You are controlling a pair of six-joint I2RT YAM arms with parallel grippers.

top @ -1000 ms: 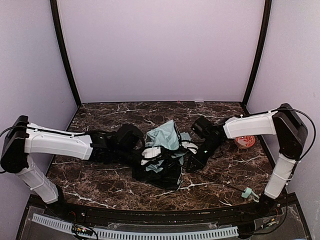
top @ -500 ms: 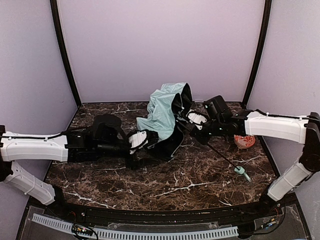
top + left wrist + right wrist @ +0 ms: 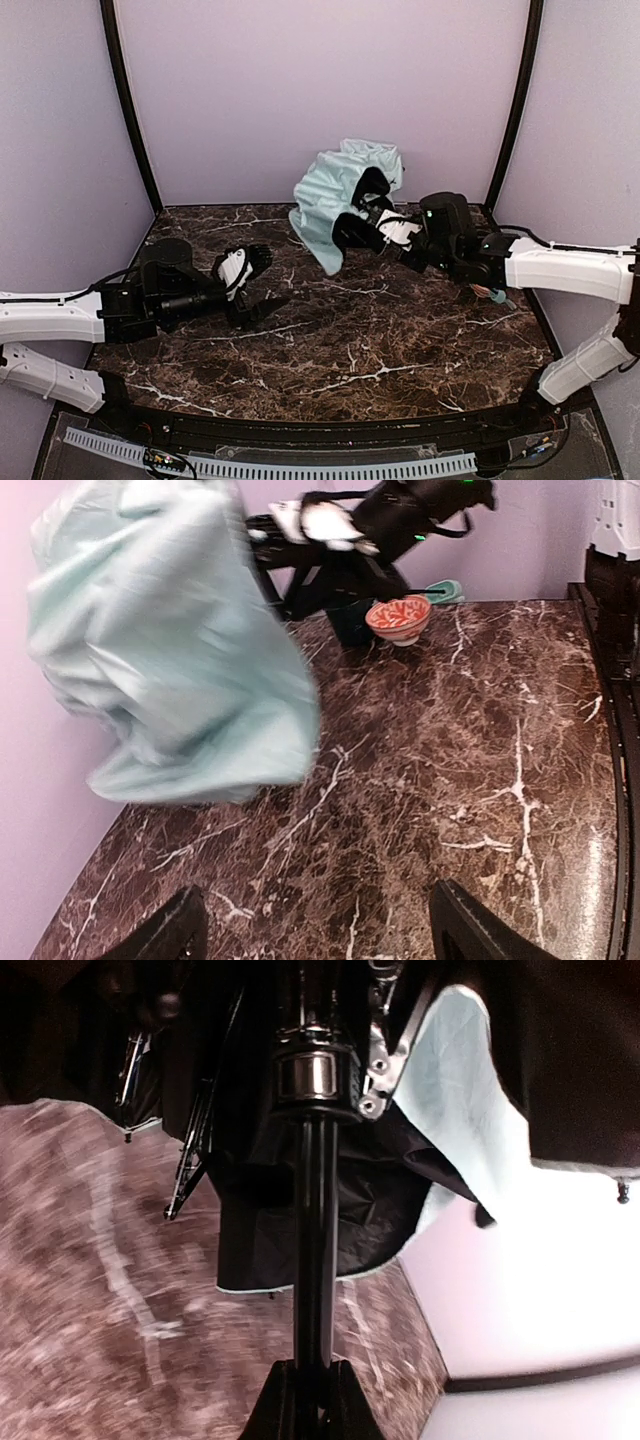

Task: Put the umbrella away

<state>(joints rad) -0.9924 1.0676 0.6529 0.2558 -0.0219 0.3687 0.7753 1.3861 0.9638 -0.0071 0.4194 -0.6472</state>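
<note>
1. Because the right gripper [image 3: 312, 1390] is pinched on the thin black shaft [image 3: 315, 1220], just below the metal runner [image 3: 314, 1074], the umbrella [image 3: 335, 195] hangs clear of the table [image 3: 380, 350]. Its mint fabric is bunched and half collapsed.
2. Holding it by the shaft probably lets the canopy droop free, so the ribs can be gathered without dragging on the marble.
3. The left gripper [image 3: 260, 287] sits low over the table's left side with its fingers [image 3: 172, 932] spread and nothing between them. It is well apart from the fabric and seems placed to come in under it.
4. Bare marble lies open between the arms, which gives room to lower or swing the canopy forward.
5. Space is tighter behind, since the fabric's top edge is near the back wall [image 3: 320, 90].
6. The patterned bowl [image 3: 398, 618] stands just beside the umbrella's handle [image 3: 445, 590], so a swing that way could knock it.
</note>
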